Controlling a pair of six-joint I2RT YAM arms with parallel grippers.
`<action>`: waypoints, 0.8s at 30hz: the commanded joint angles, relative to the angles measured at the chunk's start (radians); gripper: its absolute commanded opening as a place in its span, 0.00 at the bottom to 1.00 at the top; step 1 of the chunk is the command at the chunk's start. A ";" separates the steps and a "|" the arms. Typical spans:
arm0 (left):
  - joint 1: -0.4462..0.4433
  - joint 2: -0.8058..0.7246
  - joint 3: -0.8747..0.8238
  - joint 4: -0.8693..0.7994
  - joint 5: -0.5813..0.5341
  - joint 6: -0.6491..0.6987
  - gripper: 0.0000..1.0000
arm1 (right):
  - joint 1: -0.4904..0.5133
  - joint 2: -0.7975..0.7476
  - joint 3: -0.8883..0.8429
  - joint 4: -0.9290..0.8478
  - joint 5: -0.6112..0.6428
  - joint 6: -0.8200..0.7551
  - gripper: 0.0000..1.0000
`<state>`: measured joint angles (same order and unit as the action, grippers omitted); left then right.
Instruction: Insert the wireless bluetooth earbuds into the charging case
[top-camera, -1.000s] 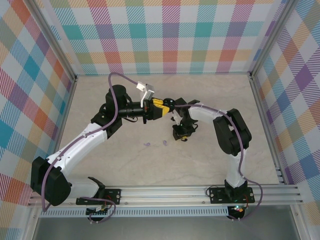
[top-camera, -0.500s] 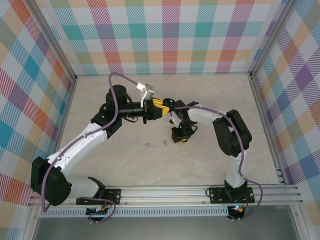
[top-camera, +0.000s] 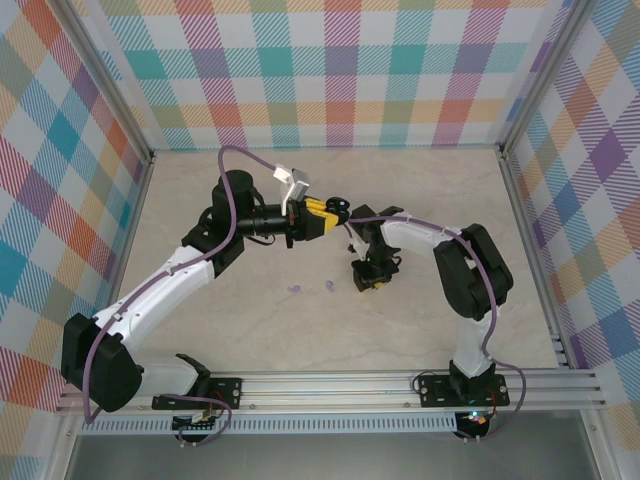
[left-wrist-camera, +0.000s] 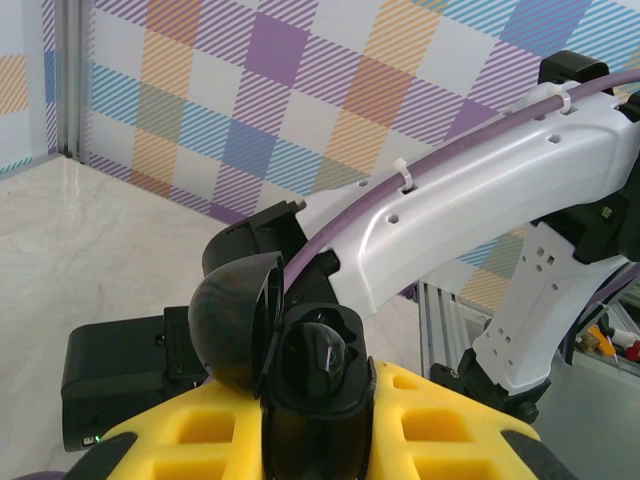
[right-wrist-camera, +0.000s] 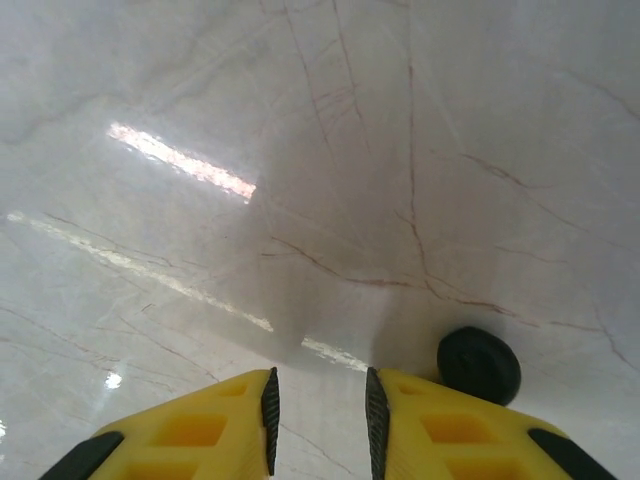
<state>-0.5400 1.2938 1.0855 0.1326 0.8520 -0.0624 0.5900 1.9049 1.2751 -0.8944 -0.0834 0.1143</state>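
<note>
My left gripper (top-camera: 325, 212) (left-wrist-camera: 318, 425) is shut on the black charging case (top-camera: 339, 209) (left-wrist-camera: 312, 400), which it holds above the table. The case's domed lid (left-wrist-camera: 232, 325) stands open to the left. A glossy black rounded shape (left-wrist-camera: 322, 355) sits inside; I cannot tell whether it is an earbud. Two pale lilac earbuds (top-camera: 295, 288) (top-camera: 329, 287) lie on the table below the case. My right gripper (top-camera: 368, 280) (right-wrist-camera: 318, 425) points down just right of them, open, with bare table between its yellow fingers (right-wrist-camera: 205, 425).
A small round black object (right-wrist-camera: 479, 364) lies on the marble table (top-camera: 420, 320) just beyond my right finger. The right arm's white link (left-wrist-camera: 480, 200) passes close behind the held case. Checkered walls (top-camera: 340, 80) enclose the table, and an aluminium rail (top-camera: 330, 385) runs along the front.
My right gripper has shifted slightly right and toward the front of the table, its jaws parting a little. The left arm and the case have not moved.
</note>
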 joint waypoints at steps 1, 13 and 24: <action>0.006 -0.027 0.017 0.010 0.004 0.013 0.08 | 0.001 -0.088 0.002 0.009 -0.052 0.011 0.33; 0.006 -0.022 0.021 0.019 0.009 0.009 0.08 | -0.015 -0.103 0.027 -0.018 0.135 0.142 0.40; 0.006 -0.023 0.021 0.018 0.010 0.009 0.08 | -0.014 -0.004 0.052 -0.029 0.199 0.183 0.38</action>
<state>-0.5400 1.2934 1.0855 0.1326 0.8520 -0.0624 0.5812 1.8839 1.2976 -0.8909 0.0883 0.2737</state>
